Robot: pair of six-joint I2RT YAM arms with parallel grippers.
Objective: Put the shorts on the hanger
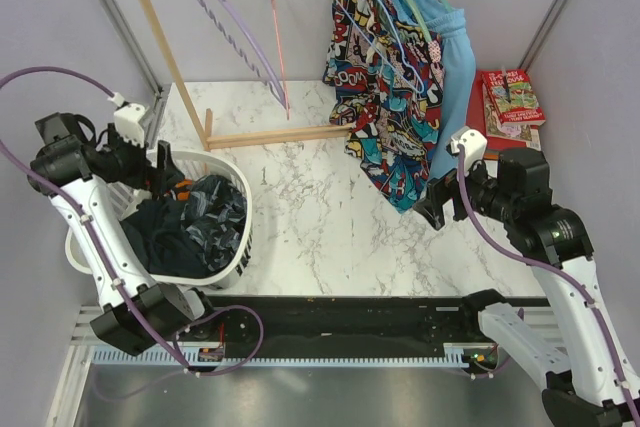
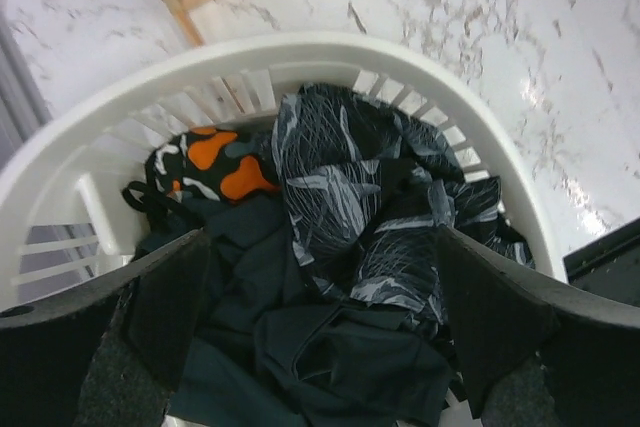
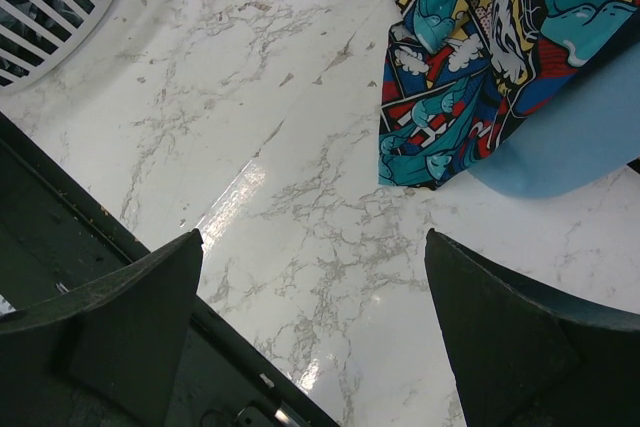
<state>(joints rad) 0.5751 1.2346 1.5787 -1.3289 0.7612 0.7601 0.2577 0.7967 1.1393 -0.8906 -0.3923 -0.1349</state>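
Note:
The shorts (image 1: 218, 209), dark with a grey leaf print, lie crumpled in the white laundry basket (image 1: 236, 265) at the left; they also show in the left wrist view (image 2: 350, 207). My left gripper (image 1: 165, 179) is open and empty just above the clothes inside the basket (image 2: 330, 332), with the shorts a little ahead of the jaws. A thin pale wire hanger (image 1: 392, 35) hangs on the rail against the comic-print garment (image 1: 385, 97). My right gripper (image 1: 432, 212) is open and empty above the marble table (image 3: 315, 332), near that garment's lower hem (image 3: 440, 137).
The basket (image 2: 90, 137) also holds a dark teal garment (image 2: 300, 357) and an orange-and-black one (image 2: 215, 162). A wooden rack (image 1: 275, 135) carries a lavender hanger (image 1: 235, 37), a pink hanger (image 1: 275, 32) and a light-blue garment (image 1: 455, 72). Red books (image 1: 512, 97) lie back right.

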